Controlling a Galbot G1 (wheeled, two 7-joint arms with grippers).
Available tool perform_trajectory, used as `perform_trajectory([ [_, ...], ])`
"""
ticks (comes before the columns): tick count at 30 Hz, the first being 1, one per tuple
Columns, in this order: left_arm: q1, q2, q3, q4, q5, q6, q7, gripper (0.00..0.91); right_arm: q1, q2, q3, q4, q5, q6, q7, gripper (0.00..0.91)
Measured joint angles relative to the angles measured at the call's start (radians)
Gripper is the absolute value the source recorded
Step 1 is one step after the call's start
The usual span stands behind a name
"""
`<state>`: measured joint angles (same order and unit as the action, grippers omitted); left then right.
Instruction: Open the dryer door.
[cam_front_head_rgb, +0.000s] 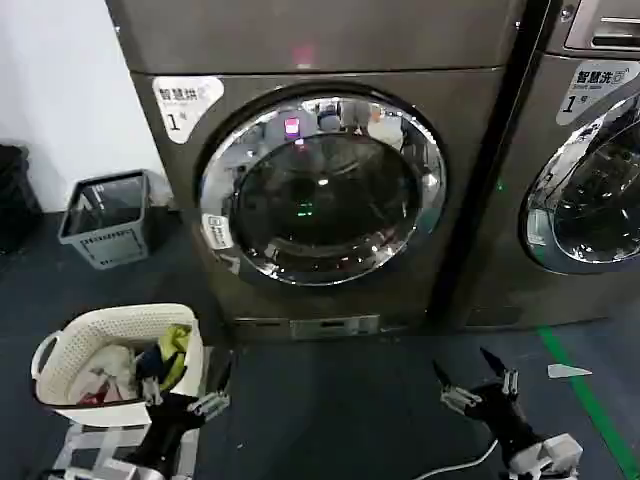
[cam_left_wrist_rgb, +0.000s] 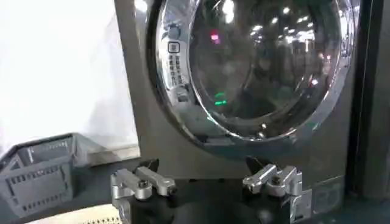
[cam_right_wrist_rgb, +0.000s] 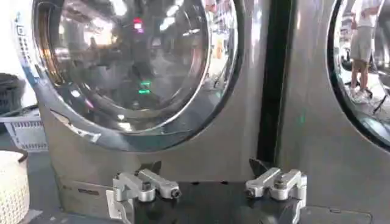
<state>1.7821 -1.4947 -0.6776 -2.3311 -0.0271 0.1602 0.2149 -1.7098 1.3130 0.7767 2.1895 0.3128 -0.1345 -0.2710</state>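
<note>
Presently the dryer door (cam_front_head_rgb: 322, 188) is seen shut against the machine front; its drum is obscured by reflections. Both the left gripper (cam_front_head_rgb: 188, 392) and the right gripper (cam_front_head_rgb: 478, 382) are held spread, low, well apart from it

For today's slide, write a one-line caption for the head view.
Dryer door shut; left pincer and right pincer open, low before the machine, touching nothing.

The door (cam_front_head_rgb: 320, 190) has a shiny chrome ring around dark tinted glass, set in a grey-brown metallic dryer (cam_front_head_rgb: 330, 60). A grey basket (cam_front_head_rgb: 105, 220) stands by the white wall (cam_front_head_rgb: 60, 90). The white woven hamper (cam_front_head_rgb: 120, 330) holds yellow, blue and white cloth. The floor (cam_front_head_rgb: 330, 400) is dark blue-grey with a green stripe (cam_front_head_rgb: 590, 400).
</note>
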Motion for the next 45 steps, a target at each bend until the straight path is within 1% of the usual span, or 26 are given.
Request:
perform_trajectory([
  [1, 0.0, 0.0, 0.0, 0.0, 0.0, 0.0, 0.0, 0.907, 0.002, -0.001, -0.002, 0.001, 0.016, 0.005, 0.003, 0.907],
  [5, 0.0, 0.0, 0.0, 0.0, 0.0, 0.0, 0.0, 0.907, 0.017, -0.02, -0.014, -0.007, 0.036, 0.017, -0.012, 0.907],
  [7, 0.0, 0.0, 0.001, 0.0, 0.0, 0.0, 0.0, 0.907, 0.031, -0.04, -0.023, -0.016, 0.058, 0.024, -0.013, 0.907],
  [12, 0.0, 0.003, 0.002, -0.001, 0.0, 0.003, 0.0, 0.907, 0.106, -0.13, -0.066, -0.049, 0.141, 0.02, -0.019, 0.907],
  [19, 0.004, 0.004, 0.002, -0.009, -0.001, 0.006, 0.0, 0.907, 0.28, -0.275, -0.165, -0.102, 0.249, 0.016, -0.023, 0.907],
  [25, 0.014, 0.003, 0.004, -0.018, 0.001, 0.006, 0.0, 0.907, 0.438, -0.377, -0.296, -0.146, 0.307, 0.021, -0.045, 0.907],
  [31, 0.025, 0.002, 0.005, -0.025, 0.002, 0.005, 0.0, 0.907, 0.61, -0.448, -0.453, -0.191, 0.361, 0.027, -0.059, 0.907],
  [34, 0.028, 0.002, 0.005, -0.029, 0.003, 0.005, 0.0, 0.907, 0.71, -0.474, -0.535, -0.218, 0.39, 0.032, -0.069, 0.907],
  [37, 0.031, 0.0, 0.005, -0.033, 0.004, 0.005, 0.0, 0.907, 0.804, -0.478, -0.617, -0.249, 0.405, 0.038, -0.072, 0.907],
  [45, 0.032, 0.001, 0.002, -0.035, 0.003, 0.005, 0.0, 0.907, 1.034, -0.446, -0.818, -0.359, 0.451, 0.037, -0.096, 0.907],
])
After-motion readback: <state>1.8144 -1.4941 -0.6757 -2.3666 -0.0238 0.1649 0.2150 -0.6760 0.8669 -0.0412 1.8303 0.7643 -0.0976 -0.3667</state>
